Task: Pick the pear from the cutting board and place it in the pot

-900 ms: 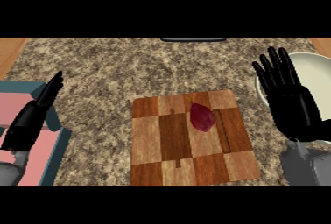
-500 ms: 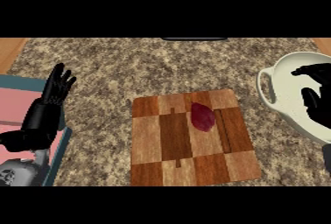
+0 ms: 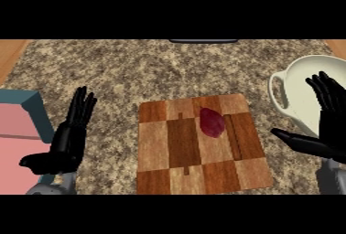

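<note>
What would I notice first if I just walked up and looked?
A dark red pear lies on a checkered wooden board in the middle of the speckled counter. At the right edge stands a big white pot, with the black right hand open in front of it.

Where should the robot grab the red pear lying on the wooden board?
Probably across its wide middle. The pear lies flat on the cutting board, long way pointing up and down the view, so fingers can close on its left and right sides from above. The right hand, open over the pot, is nearer, so coming from the right seems easiest.
</note>
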`<state>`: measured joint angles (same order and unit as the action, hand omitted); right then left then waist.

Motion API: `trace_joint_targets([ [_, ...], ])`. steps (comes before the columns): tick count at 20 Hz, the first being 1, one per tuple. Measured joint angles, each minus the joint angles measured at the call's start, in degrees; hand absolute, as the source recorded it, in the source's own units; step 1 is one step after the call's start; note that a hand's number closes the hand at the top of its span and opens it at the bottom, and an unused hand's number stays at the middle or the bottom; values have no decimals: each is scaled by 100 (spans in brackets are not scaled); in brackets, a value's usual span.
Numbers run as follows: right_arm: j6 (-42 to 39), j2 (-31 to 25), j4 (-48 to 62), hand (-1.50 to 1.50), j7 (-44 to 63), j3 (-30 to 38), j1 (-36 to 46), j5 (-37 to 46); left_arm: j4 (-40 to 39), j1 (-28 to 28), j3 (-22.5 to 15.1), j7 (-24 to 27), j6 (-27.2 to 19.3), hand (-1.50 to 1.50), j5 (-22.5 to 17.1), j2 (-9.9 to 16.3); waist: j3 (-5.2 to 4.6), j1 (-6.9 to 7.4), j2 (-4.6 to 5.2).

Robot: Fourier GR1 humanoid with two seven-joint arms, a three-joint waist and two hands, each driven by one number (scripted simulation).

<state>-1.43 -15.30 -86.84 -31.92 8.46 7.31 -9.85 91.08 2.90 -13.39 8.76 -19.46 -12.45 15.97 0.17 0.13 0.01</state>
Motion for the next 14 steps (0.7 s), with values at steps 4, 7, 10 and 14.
trace_joint_targets([
  [4, 36, -179, -523, -150, 511, -345, -189, 474, -14, -144, 26, -15, 60, 0, 1, -81, -15, -10, -9],
  [7, -92, -589, -672, -150, 1113, -609, -190, 922, 19, -193, -9, -42, 41, 0, 28, -130, -24, -3, -13],
  [10, -431, -1045, -857, -150, 1827, -999, -114, 1338, -75, -136, -44, -13, 12, 0, 87, -201, -32, -3, -10],
  [14, -743, -1327, -1169, -150, 2869, -1562, -7, 1868, -9, -203, -45, -26, 27, 0, 88, -224, -32, 17, -14],
])
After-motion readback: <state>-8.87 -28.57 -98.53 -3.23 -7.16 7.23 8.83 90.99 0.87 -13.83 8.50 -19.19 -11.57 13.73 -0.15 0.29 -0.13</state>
